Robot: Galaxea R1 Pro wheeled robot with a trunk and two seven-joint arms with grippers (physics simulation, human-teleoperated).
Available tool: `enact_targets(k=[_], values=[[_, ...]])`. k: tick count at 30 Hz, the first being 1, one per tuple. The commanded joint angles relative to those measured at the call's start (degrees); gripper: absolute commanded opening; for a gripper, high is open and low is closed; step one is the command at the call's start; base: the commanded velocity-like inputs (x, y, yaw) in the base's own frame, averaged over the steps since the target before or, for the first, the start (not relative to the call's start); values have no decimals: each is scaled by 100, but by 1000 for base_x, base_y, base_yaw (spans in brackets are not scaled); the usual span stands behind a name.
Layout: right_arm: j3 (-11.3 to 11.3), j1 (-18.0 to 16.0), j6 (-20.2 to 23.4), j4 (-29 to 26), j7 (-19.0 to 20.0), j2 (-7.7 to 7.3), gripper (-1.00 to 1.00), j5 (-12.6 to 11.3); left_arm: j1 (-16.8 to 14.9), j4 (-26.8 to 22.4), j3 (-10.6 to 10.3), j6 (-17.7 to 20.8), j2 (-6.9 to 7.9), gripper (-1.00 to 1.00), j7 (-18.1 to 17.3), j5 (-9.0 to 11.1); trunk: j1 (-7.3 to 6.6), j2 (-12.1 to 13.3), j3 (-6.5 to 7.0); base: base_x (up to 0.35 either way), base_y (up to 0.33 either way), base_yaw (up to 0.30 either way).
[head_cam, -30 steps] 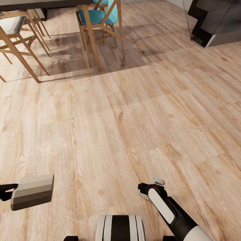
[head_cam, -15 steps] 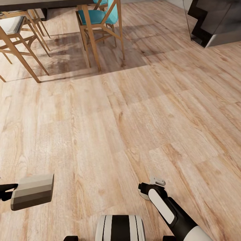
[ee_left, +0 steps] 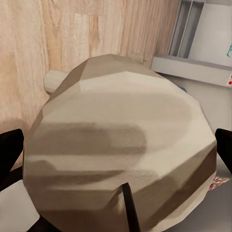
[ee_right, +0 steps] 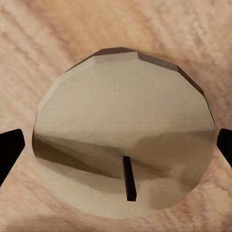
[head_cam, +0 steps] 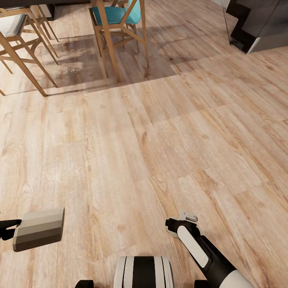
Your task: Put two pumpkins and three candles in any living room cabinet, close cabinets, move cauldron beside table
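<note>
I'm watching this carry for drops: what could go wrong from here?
Each gripper holds a candle by its sides alone, fingertips barely at the edges; a jolt might slip one. The left candle juts beyond the base and could clip the chairs ahead.

The head camera looks forward and steeply down over a pale wood plank floor (head_cam: 160, 132) toward wooden-legged chairs (head_cam: 116, 28) far ahead. Each wrist camera sits very close behind a stubby beige candle (ee_left: 121, 154), (ee_right: 123, 125), facing along the fingers; both wrist views share that plank floor with the head view.
</note>
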Motion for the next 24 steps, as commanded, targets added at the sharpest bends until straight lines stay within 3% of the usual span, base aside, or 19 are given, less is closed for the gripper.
enact_targets(k=[1,11,15,24], values=[[19,-5,12,-8,-43,-6,100,-35,-2,0,-4,46,3,-100,-2,25,2,-3,-26,0,0,0],[19,-5,-10,-8,-40,-6,100,-35,-2,0,-4,46,3,-100,-3,25,7,-6,-70,0,0,0],[19,-5,-14,-8,-40,-6,100,-35,-2,0,-4,46,3,-100,-3,25,17,-11,-159,0,0,0],[19,-5,-13,-1,-40,-6,100,-35,-2,0,-4,46,3,-100,-3,25,17,-11,-159,0,0,0]])
